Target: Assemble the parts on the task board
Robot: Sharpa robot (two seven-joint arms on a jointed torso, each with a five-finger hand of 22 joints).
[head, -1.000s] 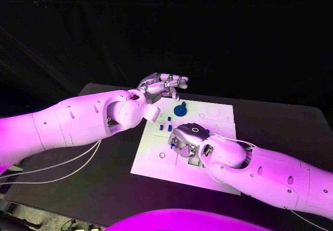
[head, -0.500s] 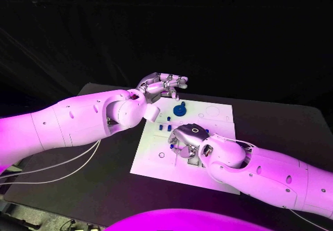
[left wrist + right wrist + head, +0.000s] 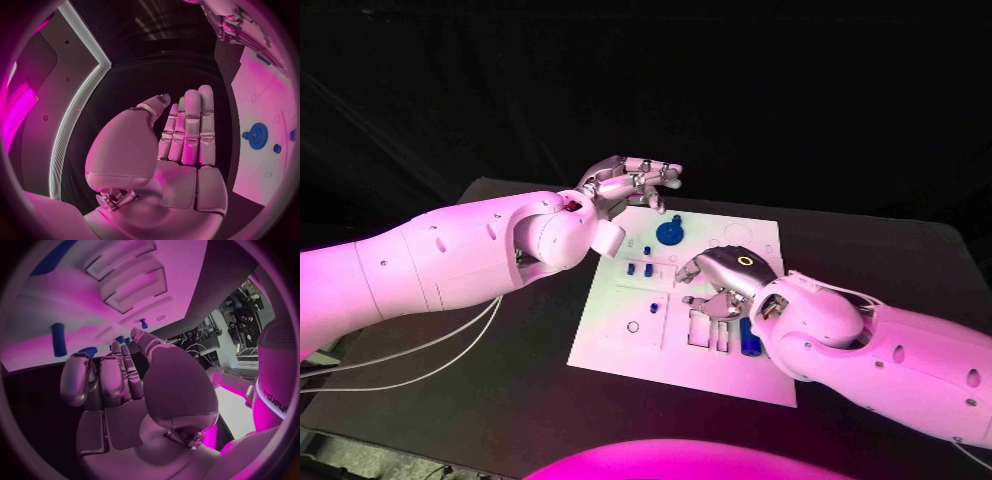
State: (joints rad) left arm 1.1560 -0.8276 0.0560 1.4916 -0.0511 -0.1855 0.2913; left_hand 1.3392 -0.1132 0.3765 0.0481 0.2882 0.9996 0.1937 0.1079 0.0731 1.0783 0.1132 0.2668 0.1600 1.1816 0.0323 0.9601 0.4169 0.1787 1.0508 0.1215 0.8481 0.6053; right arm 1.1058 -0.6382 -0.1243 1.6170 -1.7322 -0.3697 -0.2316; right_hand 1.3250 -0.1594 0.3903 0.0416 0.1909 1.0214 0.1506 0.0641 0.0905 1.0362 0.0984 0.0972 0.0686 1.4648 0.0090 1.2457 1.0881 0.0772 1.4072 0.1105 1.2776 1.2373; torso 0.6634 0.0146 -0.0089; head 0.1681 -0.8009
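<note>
- Head view: the flat white plastic task board (image 3: 646, 330) lies mid-bench. A round blue gear part (image 3: 672, 232) stands at its far side, small blue pegs (image 3: 639, 268) just nearer, and a blue bar part (image 3: 751, 340) lies loose by the empty slots, so assembly looks unfinished.
- Left wrist view: the left hand (image 3: 184, 137) hovers beyond the far-left corner, fingers straight, holding nothing.
- Right wrist view: the right hand (image 3: 119, 385) hangs over the board, fingers loosely curled, empty.

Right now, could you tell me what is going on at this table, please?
The robot is assembling small blue parts on the white task board. Its right hand hovers low over the board's middle, near a blue bar lying by the slots; it holds nothing. Its left hand is raised beyond the board's far edge, holding nothing. A blue gear sits at the far end.
</note>
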